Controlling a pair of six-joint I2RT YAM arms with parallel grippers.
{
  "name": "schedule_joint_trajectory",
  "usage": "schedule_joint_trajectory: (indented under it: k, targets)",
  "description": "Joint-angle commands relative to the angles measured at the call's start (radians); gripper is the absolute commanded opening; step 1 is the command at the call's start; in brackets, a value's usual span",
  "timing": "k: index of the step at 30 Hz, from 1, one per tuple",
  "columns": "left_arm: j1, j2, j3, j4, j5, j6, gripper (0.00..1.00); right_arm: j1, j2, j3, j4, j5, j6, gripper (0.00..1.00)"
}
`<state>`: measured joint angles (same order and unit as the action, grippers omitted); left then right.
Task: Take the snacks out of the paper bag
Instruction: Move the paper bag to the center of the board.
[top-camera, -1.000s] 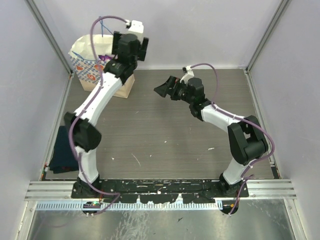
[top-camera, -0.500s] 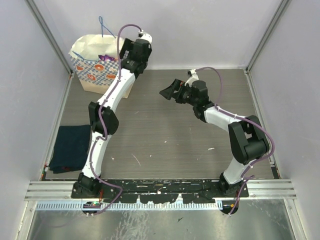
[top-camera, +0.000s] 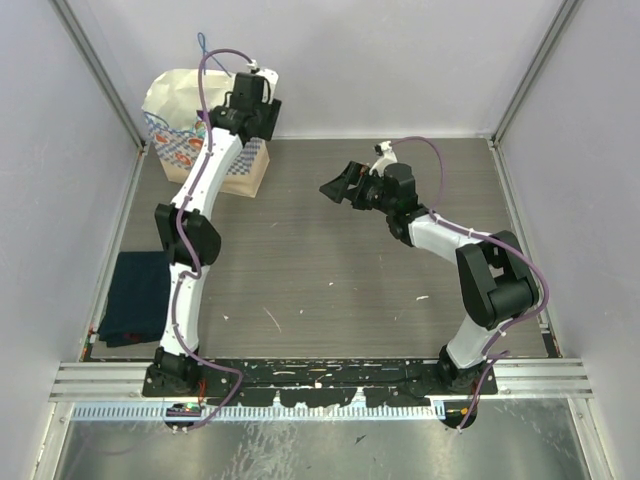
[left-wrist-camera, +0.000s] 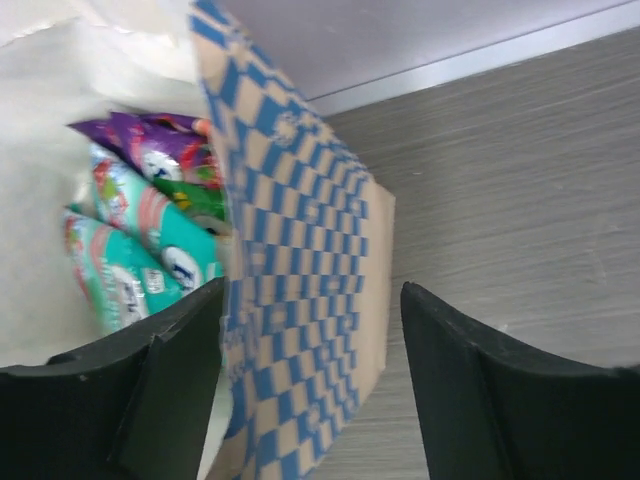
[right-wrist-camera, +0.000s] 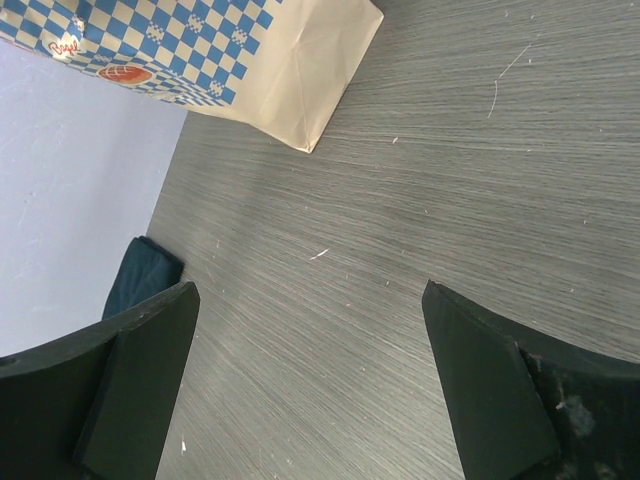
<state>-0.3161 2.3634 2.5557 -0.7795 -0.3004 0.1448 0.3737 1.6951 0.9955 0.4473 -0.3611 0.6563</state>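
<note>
The paper bag (top-camera: 172, 105) stands upright in the far left corner, cream with blue checks (left-wrist-camera: 300, 250). Inside it lie the snacks: a purple packet (left-wrist-camera: 150, 142), a green one (left-wrist-camera: 195, 197) and teal packets (left-wrist-camera: 130, 265). My left gripper (left-wrist-camera: 310, 290) hangs open over the bag's right side wall, one finger (left-wrist-camera: 165, 380) inside the bag and the other (left-wrist-camera: 480, 390) outside, with the checked wall between them. In the top view this gripper (top-camera: 243, 118) sits at the bag's right rim. My right gripper (top-camera: 335, 185) hovers open above bare table (right-wrist-camera: 310, 290), holding nothing.
A dark blue folded cloth (top-camera: 135, 295) lies at the table's left edge, also seen in the right wrist view as the cloth (right-wrist-camera: 140, 275). The bag (right-wrist-camera: 200, 50) shows at that view's top left. Grey walls enclose the table on three sides.
My left arm has lowered its wrist at the bag's right rim, and its jaws have narrowed slightly. The right arm has barely shifted.
</note>
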Motion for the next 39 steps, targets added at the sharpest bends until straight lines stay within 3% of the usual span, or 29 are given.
schedule_joint_trajectory:
  k: [1, 8, 15, 29, 30, 31, 32, 34, 35, 39]
  targets:
    - [-0.016, -0.065, -0.007, -0.041, 0.153, -0.061, 0.58, -0.005, -0.039, 0.004, 0.04, -0.008, -0.018, 0.99]
    - [-0.062, -0.152, -0.135, 0.023, 0.23, -0.093, 0.02, -0.014, -0.066, -0.011, 0.033, 0.007, -0.029, 0.95]
    - [-0.122, -0.173, -0.12, 0.043, 0.237, -0.146, 0.0, -0.069, -0.149, -0.051, 0.025, 0.015, -0.026, 0.95]
    - [-0.366, -0.163, -0.041, 0.143, 0.147, -0.23, 0.0, -0.185, -0.29, -0.106, -0.034, 0.022, -0.029, 0.99]
    - [-0.38, -0.153, -0.026, 0.146, 0.146, -0.231, 0.01, -0.199, -0.301, -0.11, -0.038, 0.022, -0.028, 1.0]
    - [-0.386, -0.143, -0.004, 0.137, 0.145, -0.231, 0.09, -0.209, -0.311, -0.114, -0.042, 0.022, -0.027, 1.0]
    - [-0.389, -0.134, 0.021, 0.122, 0.146, -0.227, 0.29, -0.217, -0.322, -0.114, -0.047, 0.023, -0.029, 1.0]
    - [-0.388, -0.146, 0.044, 0.093, 0.138, -0.203, 0.79, -0.223, -0.333, -0.113, -0.065, 0.031, -0.036, 1.0]
    - [-0.389, -0.169, 0.033, 0.085, 0.126, -0.182, 0.97, -0.223, -0.338, -0.111, -0.076, 0.038, -0.04, 1.0]
    - [-0.387, -0.348, -0.131, 0.1, 0.08, -0.081, 0.98, -0.224, -0.368, -0.093, -0.139, 0.08, -0.06, 1.0]
